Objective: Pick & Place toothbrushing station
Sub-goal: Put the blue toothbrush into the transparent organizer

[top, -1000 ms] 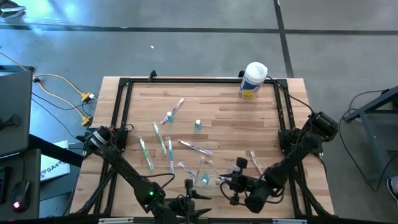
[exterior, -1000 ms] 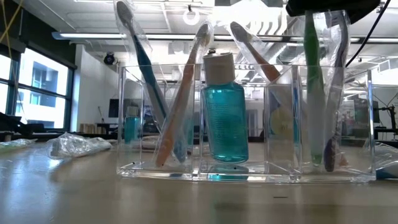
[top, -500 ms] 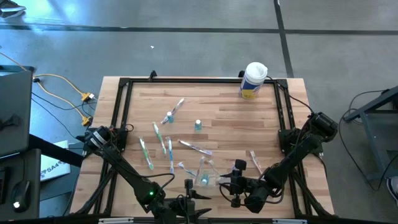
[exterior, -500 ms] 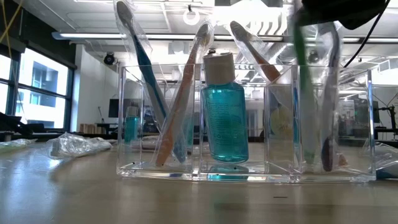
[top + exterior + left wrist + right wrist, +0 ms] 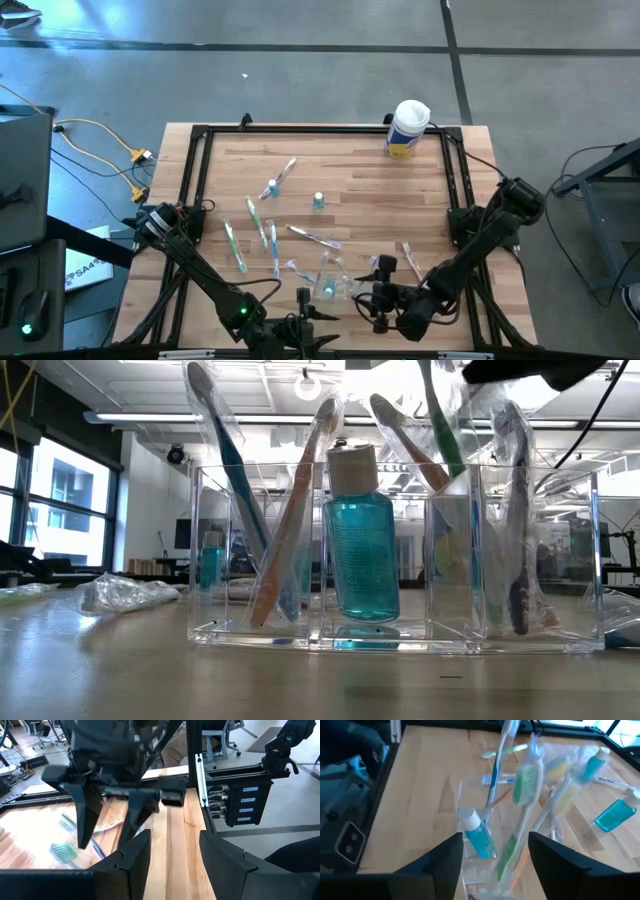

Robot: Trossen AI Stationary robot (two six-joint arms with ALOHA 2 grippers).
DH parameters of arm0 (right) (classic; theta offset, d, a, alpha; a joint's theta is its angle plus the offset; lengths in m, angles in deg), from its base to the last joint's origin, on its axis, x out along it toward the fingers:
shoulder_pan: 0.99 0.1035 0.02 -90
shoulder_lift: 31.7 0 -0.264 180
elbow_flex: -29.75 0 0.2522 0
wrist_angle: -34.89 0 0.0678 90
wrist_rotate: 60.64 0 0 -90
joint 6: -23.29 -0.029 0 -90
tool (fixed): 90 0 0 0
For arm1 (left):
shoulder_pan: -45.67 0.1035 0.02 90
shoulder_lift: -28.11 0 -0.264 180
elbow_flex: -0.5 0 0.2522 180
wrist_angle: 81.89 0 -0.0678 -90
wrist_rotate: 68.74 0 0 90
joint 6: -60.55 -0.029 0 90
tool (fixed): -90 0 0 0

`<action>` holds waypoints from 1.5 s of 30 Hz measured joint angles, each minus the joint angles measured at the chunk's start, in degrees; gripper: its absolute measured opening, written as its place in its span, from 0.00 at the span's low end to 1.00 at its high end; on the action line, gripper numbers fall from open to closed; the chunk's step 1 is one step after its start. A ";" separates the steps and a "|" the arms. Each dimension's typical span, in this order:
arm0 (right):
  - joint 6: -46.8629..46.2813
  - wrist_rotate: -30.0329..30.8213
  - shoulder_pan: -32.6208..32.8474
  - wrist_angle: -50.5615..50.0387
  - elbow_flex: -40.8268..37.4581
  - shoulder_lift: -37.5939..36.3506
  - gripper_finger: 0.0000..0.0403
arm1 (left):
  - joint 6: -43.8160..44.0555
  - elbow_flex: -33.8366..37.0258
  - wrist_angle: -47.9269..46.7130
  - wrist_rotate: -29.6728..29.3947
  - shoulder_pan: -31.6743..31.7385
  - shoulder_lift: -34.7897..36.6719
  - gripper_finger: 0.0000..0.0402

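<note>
At the six o'clock edge of the desk [image 5: 400, 190], slightly toward five, the right claw [image 5: 378, 293] hangs above the clear holder [image 5: 400, 555]; its fingers [image 5: 445, 862] stand apart, one on each side of the holder, clamped on nothing; between them a green-headed toothbrush [image 5: 522, 800] in its clear wrapper leans free in the holder's right-hand section, tilted toward the middle; whether a finger brushes the wrapper cannot be told; beside it in the same section stands another wrapped brush [image 5: 520, 520], nearly upright; the middle section holds a teal tube [image 5: 360, 545] with a pale cap, upright; the left section holds a blue-handled brush [image 5: 230, 480] and an orange-handled brush [image 5: 290, 520], crossed and leaning.

The left claw [image 5: 303, 300] waits at six o'clock, just beside the holder on its nine o'clock side, fingers [image 5: 132, 857] apart and empty.

Loose wrapped brushes [image 5: 265, 235] lie from the centre toward eight o'clock; two small tubes [image 5: 318, 201] sit near the centre; a white canister [image 5: 408, 128] stands at one o'clock against the black frame rail [image 5: 320, 128]; the stretch from two to three o'clock is bare wood, the widest open room.
</note>
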 joint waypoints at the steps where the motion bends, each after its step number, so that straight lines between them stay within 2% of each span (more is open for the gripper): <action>1: 0.26 -0.21 0.05 0.03 0.00 -0.53 0.54 | 0.00 0.00 -0.13 0.01 0.01 0.00 0.42; 11: 6.37 -2.69 4.08 0.16 0.00 -6.23 0.53 | 0.17 0.00 -0.41 0.02 0.01 0.00 0.42; 14: 8.11 -7.57 6.06 0.65 0.00 -8.21 0.53 | 0.17 0.00 -0.51 0.02 0.01 0.00 0.42; 19: 7.32 -20.02 9.24 -0.45 0.05 -10.42 0.53 | 0.17 0.00 -0.89 0.02 0.01 0.00 0.42; 23: 1.76 -24.84 11.10 -8.33 0.07 -10.58 0.52 | 0.17 0.00 -0.89 0.02 0.01 0.00 0.42; 28: -13.92 -24.33 11.79 -27.07 0.04 -10.47 0.52 | 0.19 0.00 -0.89 0.02 0.01 0.00 0.42; 31: -21.66 -23.39 11.73 -34.29 0.02 -10.47 0.52 | 0.18 0.00 -0.88 0.03 -0.01 0.00 0.42; 38: -28.04 -22.81 11.74 -40.01 -0.22 -10.45 0.52 | 0.20 0.00 -1.47 0.04 -0.01 0.00 0.42; 45: -34.64 -22.87 11.28 -37.02 -7.47 -10.43 0.52 | 0.20 0.00 -2.09 0.07 -0.01 -0.02 0.42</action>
